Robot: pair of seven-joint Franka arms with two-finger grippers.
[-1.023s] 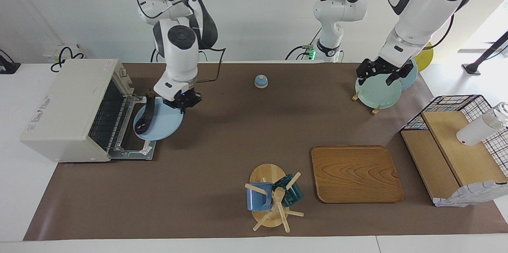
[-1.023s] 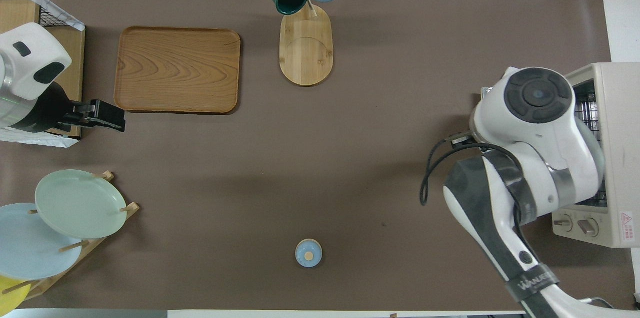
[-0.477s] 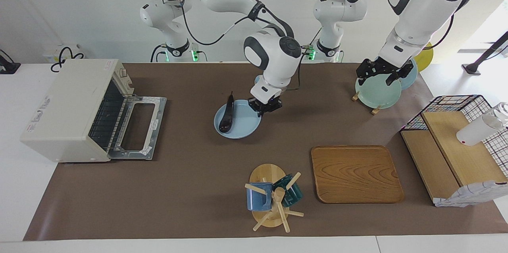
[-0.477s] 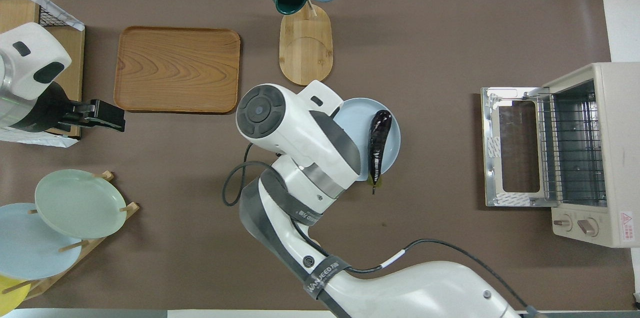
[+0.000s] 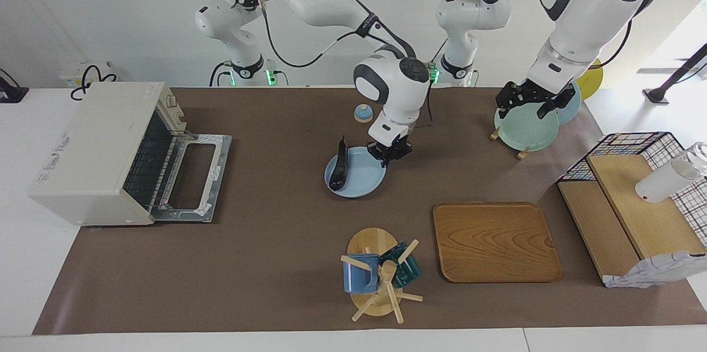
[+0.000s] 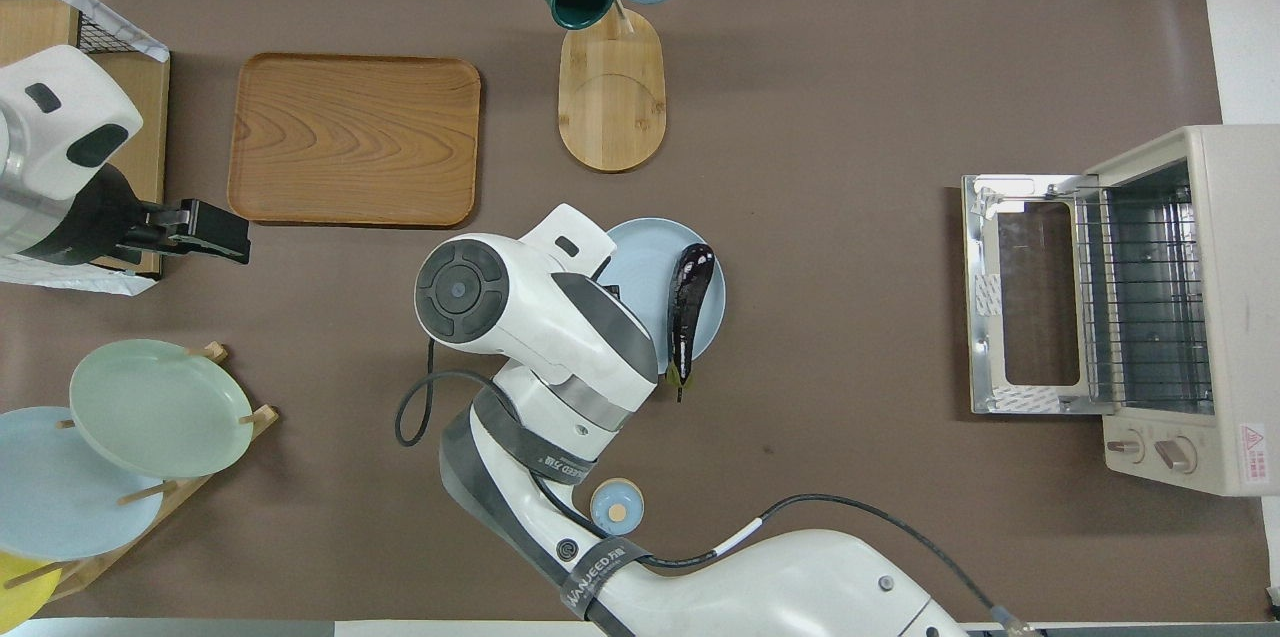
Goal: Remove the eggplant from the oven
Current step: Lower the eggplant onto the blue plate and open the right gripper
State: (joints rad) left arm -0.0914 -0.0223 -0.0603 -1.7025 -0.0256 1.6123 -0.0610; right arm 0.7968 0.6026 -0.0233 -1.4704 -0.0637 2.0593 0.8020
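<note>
Eggplant [image 5: 338, 166]: lies on a light blue plate [image 5: 362, 179] near the middle of the table, stem end toward the robots and sticking past the rim; well apart from the oven [image 5: 99, 152], so it is already out.
Oven: stands at the right arm's end of the table, door dropped open, rack bare as far as the facing view shows.
Right gripper [image 5: 390, 155]: reaches from the right arm's base to the plate's rim on the side away from the eggplant; it appears clamped on that rim, carrying or sliding the plate.
Left gripper [image 5: 531, 99]: waits between the tray and the plates in the wooden rack [image 5: 507, 141] at the left arm's end; its fingers look spread.
Step in hand: likely setting the plate down mid-table.
Doing it well: keep the plate level, since the glossy eggplant rests loose along one edge and could roll off; lower until the base sits flat, then open straight and lift clear.
Nearby: the mug stand [image 5: 374, 280] and the tray [image 5: 495, 241] lie farther from the robots; a small blue bell [image 5: 363, 113] lies nearer.
Hard to make out: whether the plate touches the table or hangs just above it. In the overhead view the right arm covers the gripped rim.
</note>
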